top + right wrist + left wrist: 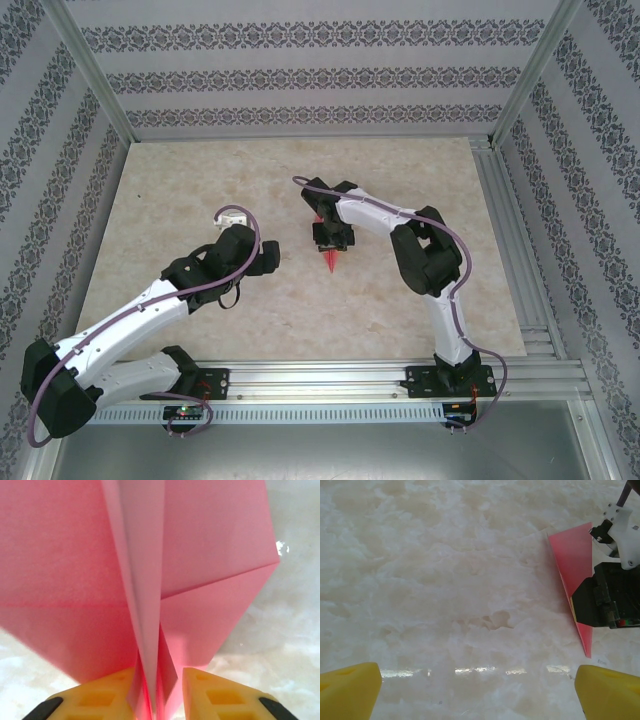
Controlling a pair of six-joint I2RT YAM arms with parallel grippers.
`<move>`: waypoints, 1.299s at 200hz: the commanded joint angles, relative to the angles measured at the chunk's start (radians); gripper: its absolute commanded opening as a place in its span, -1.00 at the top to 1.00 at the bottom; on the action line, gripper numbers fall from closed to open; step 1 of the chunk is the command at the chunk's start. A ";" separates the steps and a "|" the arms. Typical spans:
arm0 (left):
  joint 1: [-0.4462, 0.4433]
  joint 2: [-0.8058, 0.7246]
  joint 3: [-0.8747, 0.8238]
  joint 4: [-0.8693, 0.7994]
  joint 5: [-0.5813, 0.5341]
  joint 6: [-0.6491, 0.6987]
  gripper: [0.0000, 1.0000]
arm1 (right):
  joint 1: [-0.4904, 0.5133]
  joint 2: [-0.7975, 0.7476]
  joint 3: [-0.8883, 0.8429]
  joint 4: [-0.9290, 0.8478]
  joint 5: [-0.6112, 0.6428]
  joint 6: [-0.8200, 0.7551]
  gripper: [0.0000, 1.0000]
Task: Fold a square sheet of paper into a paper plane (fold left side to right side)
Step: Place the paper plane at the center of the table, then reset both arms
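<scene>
The paper plane (75, 580) is pinkish-red, folded into a narrow dart with a raised centre crease. It lies mid-table, its tip (330, 262) pointing toward the arms. My right gripper (331, 238) is over it. In the right wrist view its yellow fingers (100, 697) stand a little apart on either side of the upright centre fold, with a gap on the right side, so the right gripper (159, 695) is open. My left gripper (477, 690) is wide open over bare table, left of the plane (575, 565), with nothing between its fingers (347, 690).
The marble-patterned tabletop (180, 190) is bare around the plane. Patterned walls and metal frame rails (500, 200) close in the work area. The left arm (130, 320) stretches along the near left side.
</scene>
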State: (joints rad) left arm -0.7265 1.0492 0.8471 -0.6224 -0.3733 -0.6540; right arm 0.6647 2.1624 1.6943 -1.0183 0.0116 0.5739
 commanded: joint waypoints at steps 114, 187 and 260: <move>0.161 -0.056 0.015 0.063 -0.196 -0.035 -1.00 | -0.101 -0.653 -0.283 0.087 0.173 -0.206 -0.08; 0.286 -0.047 -0.065 0.164 -0.713 -0.016 -0.99 | -0.481 -1.043 -0.798 0.497 0.212 -0.342 -0.96; 0.416 0.069 -0.302 0.746 -0.439 0.481 -0.99 | -0.679 -1.026 -1.151 0.977 0.371 -0.387 -0.96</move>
State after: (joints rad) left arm -0.3653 1.1027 0.6304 -0.2073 -1.0378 -0.4297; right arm -0.0097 1.1221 0.6407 -0.3347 0.3038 0.2508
